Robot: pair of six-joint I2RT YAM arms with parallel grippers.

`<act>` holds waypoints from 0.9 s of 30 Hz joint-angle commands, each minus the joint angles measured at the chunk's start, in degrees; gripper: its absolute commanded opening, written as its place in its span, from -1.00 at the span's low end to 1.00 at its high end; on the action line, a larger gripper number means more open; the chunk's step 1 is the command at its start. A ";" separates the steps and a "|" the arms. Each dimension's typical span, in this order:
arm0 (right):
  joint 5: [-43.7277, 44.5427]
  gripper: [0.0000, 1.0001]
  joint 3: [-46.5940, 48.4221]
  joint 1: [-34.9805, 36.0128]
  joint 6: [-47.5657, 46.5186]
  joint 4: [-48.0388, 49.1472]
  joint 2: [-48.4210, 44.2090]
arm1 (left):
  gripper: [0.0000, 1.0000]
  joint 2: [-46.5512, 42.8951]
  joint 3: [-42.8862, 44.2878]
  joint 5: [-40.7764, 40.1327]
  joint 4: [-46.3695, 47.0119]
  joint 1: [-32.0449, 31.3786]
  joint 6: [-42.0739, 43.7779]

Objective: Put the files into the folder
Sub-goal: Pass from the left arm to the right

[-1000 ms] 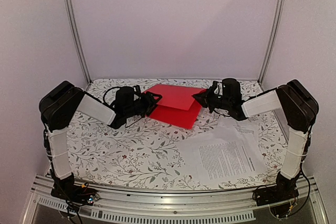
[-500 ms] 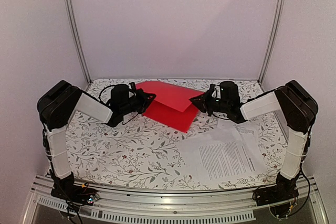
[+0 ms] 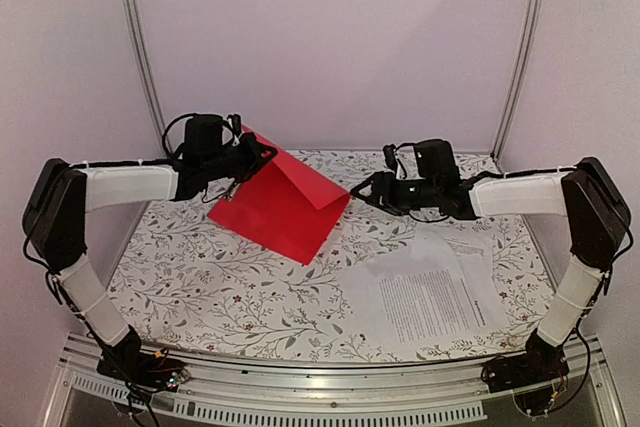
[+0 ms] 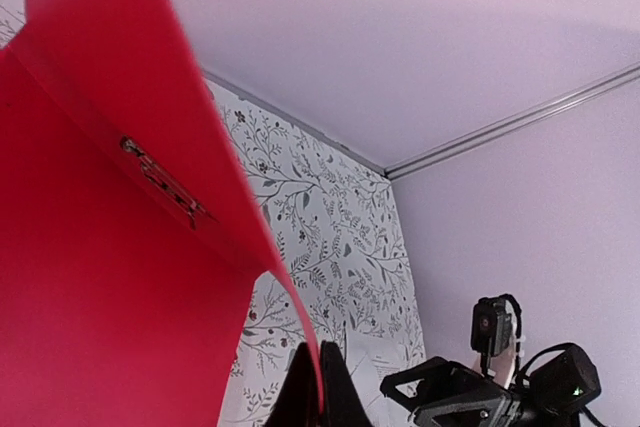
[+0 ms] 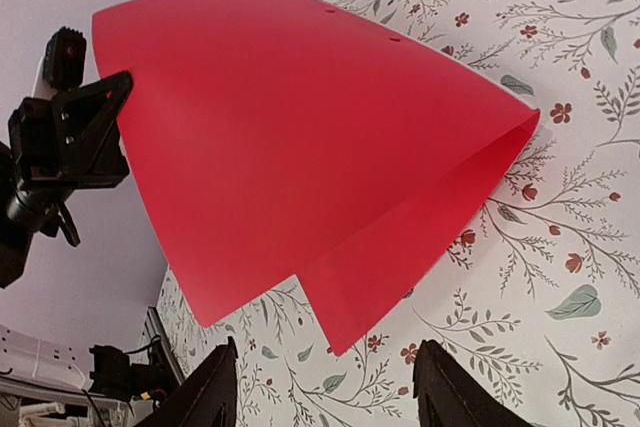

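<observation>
Folder (image 3: 290, 202) lifted in left gripper (image 3: 266, 152), right gripper (image 3: 357, 190) parted

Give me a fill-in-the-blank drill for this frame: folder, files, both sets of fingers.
The fingers of the left gripper are ___ on the raised cover of the folder.
The fingers of the right gripper are ___, holding nothing.
The files lie outside the folder, nearest the ___ arm's base.
Missing words: shut; open; right.
</observation>
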 commanded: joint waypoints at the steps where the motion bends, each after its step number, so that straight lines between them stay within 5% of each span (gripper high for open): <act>1: 3.89 0.26 6.30 5.16 -20.49 -18.72 -4.37 | -1.00 -4.79 5.29 0.33 -16.83 0.31 11.31; 6: 14.69 0.66 15.56 11.86 -31.84 -31.18 -4.97 | -1.00 -6.46 7.26 -0.63 -23.06 0.28 12.83; 13: 28.81 0.75 30.57 20.38 -40.19 -43.85 1.36 | -1.00 -7.39 5.93 -0.48 -22.82 -0.62 9.46; 27: 50.97 0.77 46.90 28.08 -44.87 -52.15 19.06 | -1.00 -9.33 4.52 -1.18 -21.49 -4.13 3.80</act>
